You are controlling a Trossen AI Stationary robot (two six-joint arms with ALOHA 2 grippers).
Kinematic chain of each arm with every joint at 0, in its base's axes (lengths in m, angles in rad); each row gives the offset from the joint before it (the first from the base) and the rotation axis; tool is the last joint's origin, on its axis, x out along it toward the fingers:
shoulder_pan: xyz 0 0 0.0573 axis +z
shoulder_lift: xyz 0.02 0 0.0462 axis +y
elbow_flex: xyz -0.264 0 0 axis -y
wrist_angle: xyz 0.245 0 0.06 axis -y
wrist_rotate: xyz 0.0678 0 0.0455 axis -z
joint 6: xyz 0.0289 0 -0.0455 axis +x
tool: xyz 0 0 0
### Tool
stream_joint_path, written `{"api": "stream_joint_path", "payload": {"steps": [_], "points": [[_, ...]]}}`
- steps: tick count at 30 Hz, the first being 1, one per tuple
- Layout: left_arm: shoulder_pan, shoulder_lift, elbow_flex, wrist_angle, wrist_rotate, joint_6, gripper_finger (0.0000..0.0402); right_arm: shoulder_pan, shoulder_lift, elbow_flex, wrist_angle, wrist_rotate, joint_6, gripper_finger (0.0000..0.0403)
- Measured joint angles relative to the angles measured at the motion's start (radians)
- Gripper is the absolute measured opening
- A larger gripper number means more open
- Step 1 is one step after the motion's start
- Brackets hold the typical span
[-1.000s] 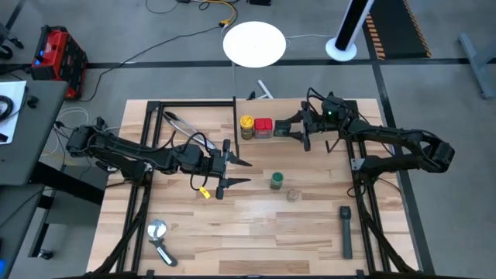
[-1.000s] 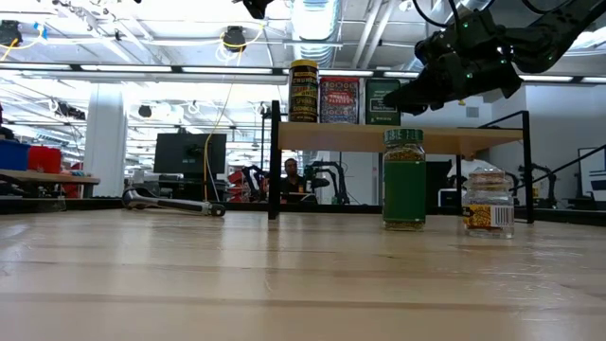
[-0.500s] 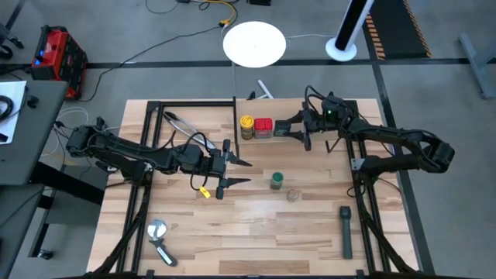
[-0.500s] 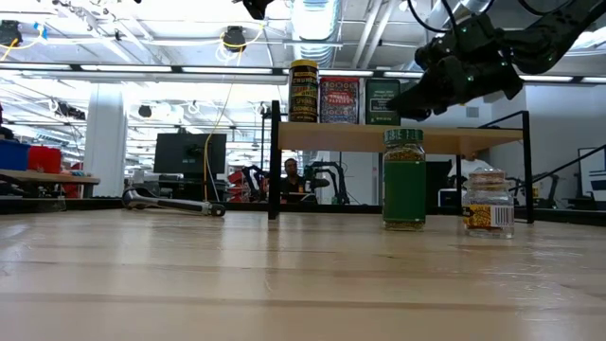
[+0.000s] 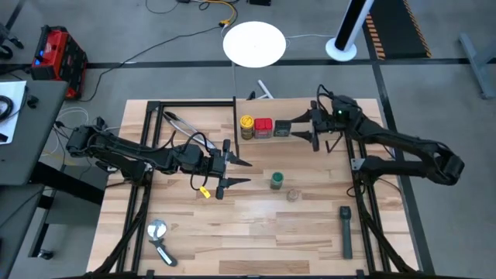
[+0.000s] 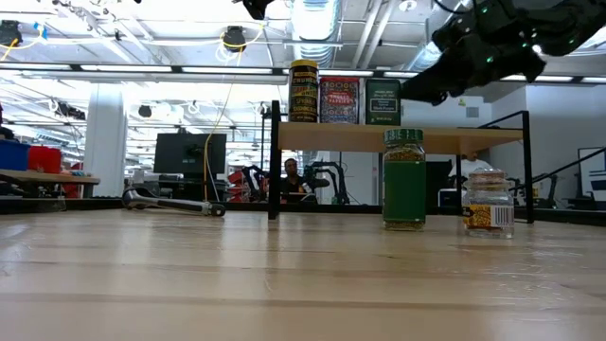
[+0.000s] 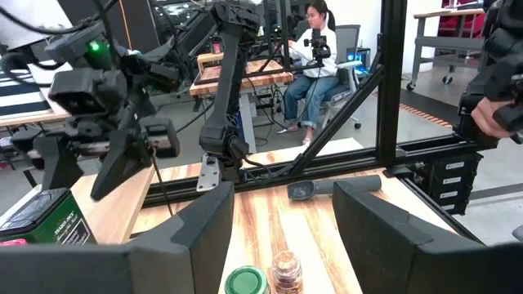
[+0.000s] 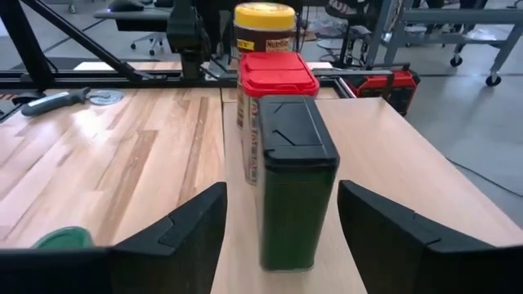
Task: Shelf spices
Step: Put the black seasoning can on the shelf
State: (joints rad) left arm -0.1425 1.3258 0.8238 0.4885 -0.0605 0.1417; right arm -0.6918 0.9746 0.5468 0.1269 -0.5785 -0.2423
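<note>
My right gripper (image 8: 278,245) hangs spread over the smooth pale shelf (image 8: 359,163); the boxy dark tin (image 8: 290,192) stands free just ahead of my fingers, red-lidded tin (image 8: 276,73) and yellow-capped round jar (image 8: 263,20) behind it. My left gripper (image 5: 236,172) waits, fingers parted.

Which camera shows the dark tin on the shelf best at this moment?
The right wrist view: the dark tin fills the middle, standing free between the open right gripper fingers. The high view shows only its top; the low view shows its front label on the shelf; the left wrist view catches one corner.
</note>
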Motion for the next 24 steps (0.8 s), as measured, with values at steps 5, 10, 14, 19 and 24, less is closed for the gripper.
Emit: {"api": "stream_joint_path", "payload": {"steps": [5, 10, 14, 19, 24], "points": [[0.000, 0.000, 0.000, 0.000, 0.000, -0.008, 0.0201, 0.000, -0.093, 0.000, -0.077, 0.014, 0.008, 0.0237], [0.000, 0.000, 0.000, 0.000, 0.000, -0.008, 0.0201, 0.000, -0.163, 0.000, -0.130, 0.130, 0.008, 0.0235], [0.000, 0.000, 0.000, 0.001, 0.000, -0.008, 0.0201, -0.001, -0.170, 0.000, -0.123, 0.261, 0.017, 0.0212], [0.000, 0.000, 0.000, 0.016, 0.000, -0.004, 0.0201, -0.022, -0.135, 0.000, -0.108, 0.318, 0.017, 0.0132], [0.000, 0.000, 0.000, 0.027, 0.000, 0.005, 0.0201, -0.037, -0.046, 0.000, -0.044, 0.317, 0.003, 0.0022]]}}
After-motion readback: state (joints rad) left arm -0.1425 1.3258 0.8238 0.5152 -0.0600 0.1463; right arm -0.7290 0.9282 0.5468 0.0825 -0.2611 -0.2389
